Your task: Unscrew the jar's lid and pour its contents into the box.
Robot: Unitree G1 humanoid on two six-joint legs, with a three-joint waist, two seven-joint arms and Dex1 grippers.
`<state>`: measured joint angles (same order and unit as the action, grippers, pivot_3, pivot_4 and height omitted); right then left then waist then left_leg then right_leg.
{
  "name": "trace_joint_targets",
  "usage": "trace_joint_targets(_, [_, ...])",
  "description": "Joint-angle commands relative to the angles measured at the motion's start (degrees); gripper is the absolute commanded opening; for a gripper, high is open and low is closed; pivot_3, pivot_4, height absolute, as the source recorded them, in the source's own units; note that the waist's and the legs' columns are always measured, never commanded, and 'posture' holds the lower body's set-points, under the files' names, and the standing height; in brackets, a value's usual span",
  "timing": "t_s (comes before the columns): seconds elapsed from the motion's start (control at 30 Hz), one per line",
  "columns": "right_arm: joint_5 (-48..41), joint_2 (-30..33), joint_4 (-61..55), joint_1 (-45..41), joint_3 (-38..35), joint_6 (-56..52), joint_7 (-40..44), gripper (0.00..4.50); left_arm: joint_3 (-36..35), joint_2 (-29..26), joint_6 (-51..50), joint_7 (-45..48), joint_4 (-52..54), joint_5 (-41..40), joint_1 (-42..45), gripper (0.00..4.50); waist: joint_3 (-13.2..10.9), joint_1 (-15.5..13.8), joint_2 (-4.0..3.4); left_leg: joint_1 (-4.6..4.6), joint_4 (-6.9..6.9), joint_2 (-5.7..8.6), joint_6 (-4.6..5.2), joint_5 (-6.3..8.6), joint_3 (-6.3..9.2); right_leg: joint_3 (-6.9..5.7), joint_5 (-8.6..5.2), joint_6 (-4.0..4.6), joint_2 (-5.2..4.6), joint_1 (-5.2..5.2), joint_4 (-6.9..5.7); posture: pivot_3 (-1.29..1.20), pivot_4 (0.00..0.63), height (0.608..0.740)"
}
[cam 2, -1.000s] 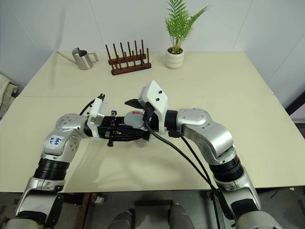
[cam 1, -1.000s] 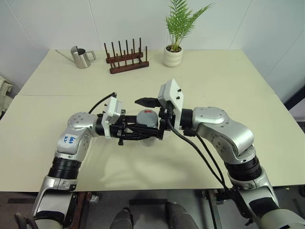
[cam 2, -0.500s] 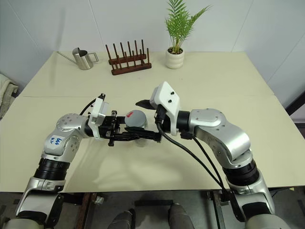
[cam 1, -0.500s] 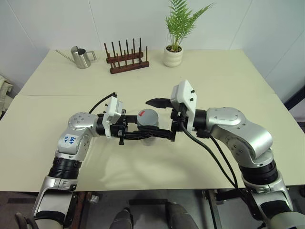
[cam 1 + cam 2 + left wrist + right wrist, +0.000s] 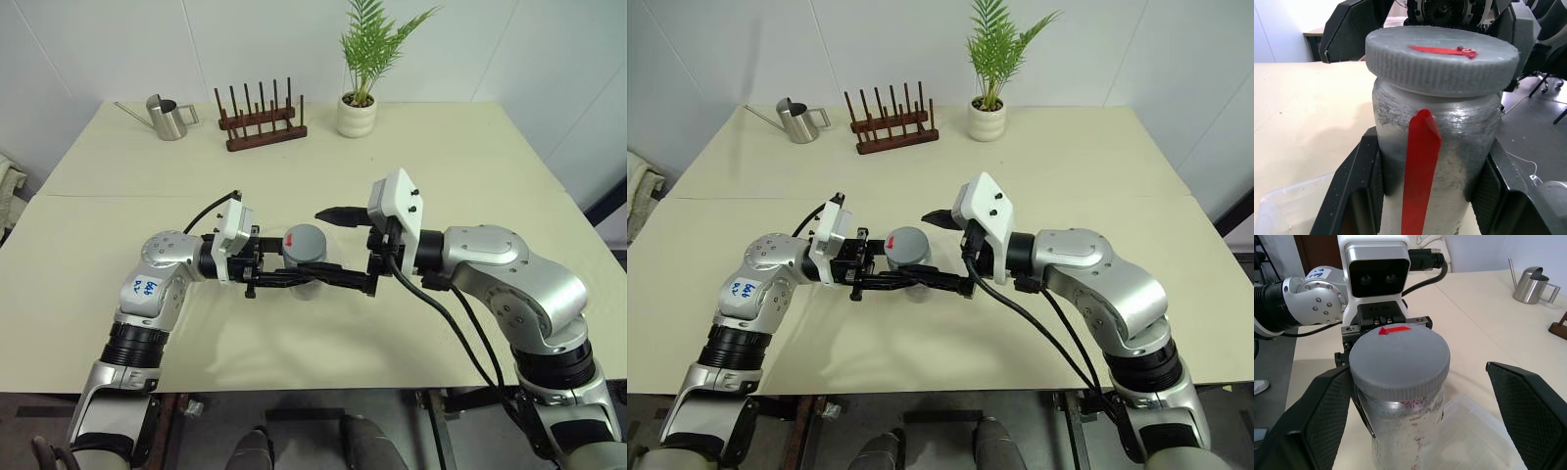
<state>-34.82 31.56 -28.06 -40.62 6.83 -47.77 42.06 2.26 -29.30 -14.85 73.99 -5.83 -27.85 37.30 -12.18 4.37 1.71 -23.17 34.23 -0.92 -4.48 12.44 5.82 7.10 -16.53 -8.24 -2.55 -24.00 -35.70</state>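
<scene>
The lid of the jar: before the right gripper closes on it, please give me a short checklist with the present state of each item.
1. Left gripper grips the clear plastic jar by its body: ok.
2. Jar upright: ok.
3. Grey ribbed lid with the red mark seated on the jar: ok.
4. Right gripper open, one finger on each side of the lid, apart from it: ok.
5. Clear shallow plastic box lies on the table below the jar: ok.
6. How tight the lid is: cannot tell.
</scene>
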Motion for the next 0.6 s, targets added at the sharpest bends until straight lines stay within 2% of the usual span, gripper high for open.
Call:
trace_joint_targets(0.03, [-0.5,1.6,-2.5,0.6,-3.1,-0.5,-1.3,4.47,-0.1,0.1,1.1,1.3,0.8,-0.6,0.5,1.88,0.0,-0.1,0.0,0.0,0.0,0.0,0.0,0.0,0.0,0.0,0.0,0.0,0.0,0.0,0.0,0.0,0.15,0.74])
trace_joint_targets(0.6, [-6.0,7.6,-6.7,3.0,-7.1,-4.1,0.4,4.47,-0.3,0.2,0.9,1.3,0.3,-0.3,0.7,1.88,0.0,-0.9,0.0,0.0,0.0,0.0,0.0,0.0,-0.01,0.0,0.0,0.01,0.0,0.0,0.03,0.0,0.15,0.74])
